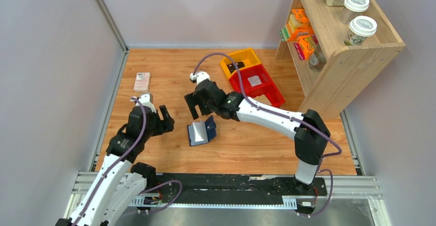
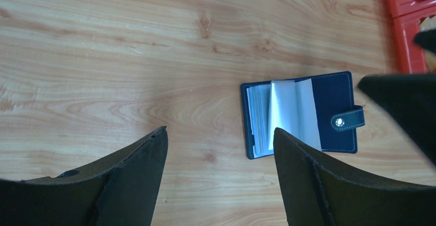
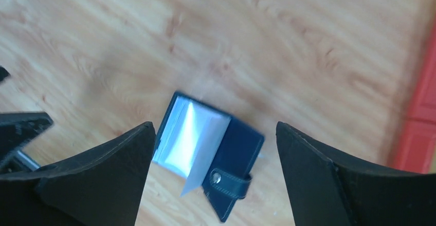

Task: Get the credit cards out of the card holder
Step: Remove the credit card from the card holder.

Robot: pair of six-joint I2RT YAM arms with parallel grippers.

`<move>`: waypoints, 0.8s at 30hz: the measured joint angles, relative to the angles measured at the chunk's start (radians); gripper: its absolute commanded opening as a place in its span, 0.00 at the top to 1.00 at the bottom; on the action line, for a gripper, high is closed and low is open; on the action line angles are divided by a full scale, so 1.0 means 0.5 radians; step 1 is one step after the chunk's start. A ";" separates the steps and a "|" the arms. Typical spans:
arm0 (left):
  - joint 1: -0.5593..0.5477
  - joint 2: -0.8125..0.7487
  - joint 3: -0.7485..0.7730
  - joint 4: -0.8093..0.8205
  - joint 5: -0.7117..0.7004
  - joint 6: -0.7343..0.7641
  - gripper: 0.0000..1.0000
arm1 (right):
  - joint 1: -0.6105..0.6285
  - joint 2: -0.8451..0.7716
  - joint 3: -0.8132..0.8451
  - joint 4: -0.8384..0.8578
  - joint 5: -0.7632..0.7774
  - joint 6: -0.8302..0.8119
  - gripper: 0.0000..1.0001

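From above, the card holder (image 1: 202, 131) lies opened out on the wooden table (image 1: 164, 67), near the middle and towards the near edge. The right gripper (image 1: 194, 106) hangs just beyond the card holder, its jaws apart and nothing between them. The left gripper (image 1: 165, 118) sits to the left of the card holder, clear of it, its jaws also spread and empty. A pink-white box (image 1: 142, 81) lies farther back on the left. A yellow bin (image 1: 240, 60) and a red bin (image 1: 257, 83) stand on the right, beside a wooden shelf (image 1: 339, 56) with two lidded cups (image 1: 362, 28) on top.

From the left wrist, the left gripper (image 2: 221, 131) shows both fingers (image 2: 136, 185) wide apart over bare wood. The card holder (image 2: 337, 108) lies flat ahead and to the right, its pale pockets (image 2: 288, 110) fanned up and its snap tab (image 2: 348, 119) pointing right. Whether cards sit in the pockets cannot be told. A corner of the red bin (image 2: 409, 5) shows at the top right.

From the right wrist, the right gripper (image 3: 216, 125) is spread wide. The card holder (image 3: 237, 143) lies on the table below the gap, touching neither finger (image 3: 103, 174). One pale pocket (image 3: 193, 138) stands up from it. The picture is somewhat blurred. The red bin (image 3: 421, 108) edges in on the right.
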 measured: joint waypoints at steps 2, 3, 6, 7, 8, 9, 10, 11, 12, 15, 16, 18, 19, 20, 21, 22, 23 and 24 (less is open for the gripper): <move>0.000 -0.082 -0.006 -0.040 -0.004 -0.027 0.18 | 0.095 0.048 0.008 -0.088 0.067 0.066 0.06; 0.000 -0.125 -0.006 -0.056 -0.005 -0.037 0.18 | 0.133 0.087 0.022 -0.140 0.101 0.108 0.05; 0.000 -0.235 -0.006 -0.104 -0.006 -0.054 0.18 | 0.202 0.253 0.120 -0.291 0.179 0.225 0.05; 0.000 -0.271 -0.006 -0.115 -0.005 -0.062 0.18 | 0.220 0.314 0.150 -0.329 0.196 0.264 0.05; 0.000 -0.301 -0.006 -0.124 -0.005 -0.069 0.18 | 0.232 0.364 0.175 -0.363 0.214 0.300 0.05; 0.000 -0.323 -0.006 -0.131 -0.004 -0.074 0.18 | 0.242 0.414 0.201 -0.397 0.229 0.332 0.05; 0.000 -0.337 -0.006 -0.138 -0.004 -0.079 0.18 | 0.250 0.476 0.231 -0.438 0.247 0.381 0.05; 0.000 -0.347 -0.006 -0.145 -0.003 -0.084 0.18 | 0.256 0.491 0.236 -0.444 0.253 0.394 0.05; 0.000 -0.352 -0.006 -0.156 -0.002 -0.088 0.18 | 0.261 0.531 0.253 -0.469 0.271 0.427 0.05; 0.000 -0.357 -0.006 -0.182 0.017 -0.105 0.18 | 0.263 0.607 0.276 -0.501 0.317 0.495 0.04; 0.000 -0.359 -0.006 -0.185 0.025 -0.113 0.18 | 0.263 0.623 0.276 -0.514 0.327 0.514 0.04; 0.000 -0.363 -0.006 -0.188 0.042 -0.124 0.18 | 0.262 0.639 0.275 -0.527 0.336 0.535 0.04; 0.000 -0.363 -0.006 -0.188 0.048 -0.127 0.18 | 0.262 0.642 0.275 -0.529 0.336 0.542 0.04; 0.000 -0.363 -0.008 -0.187 0.059 -0.131 0.18 | 0.262 0.642 0.274 -0.527 0.336 0.550 0.05; 0.000 -0.362 -0.009 -0.186 0.072 -0.133 0.18 | 0.262 0.642 0.273 -0.521 0.337 0.552 0.05; 0.000 -0.358 -0.014 -0.180 0.093 -0.134 0.18 | 0.262 0.642 0.268 -0.507 0.336 0.558 0.06; 0.000 -0.349 -0.019 -0.174 0.110 -0.136 0.18 | 0.262 0.642 0.257 -0.495 0.336 0.559 0.07; 0.000 -0.332 -0.025 -0.170 0.133 -0.138 0.18 | 0.261 0.642 0.237 -0.480 0.336 0.561 0.08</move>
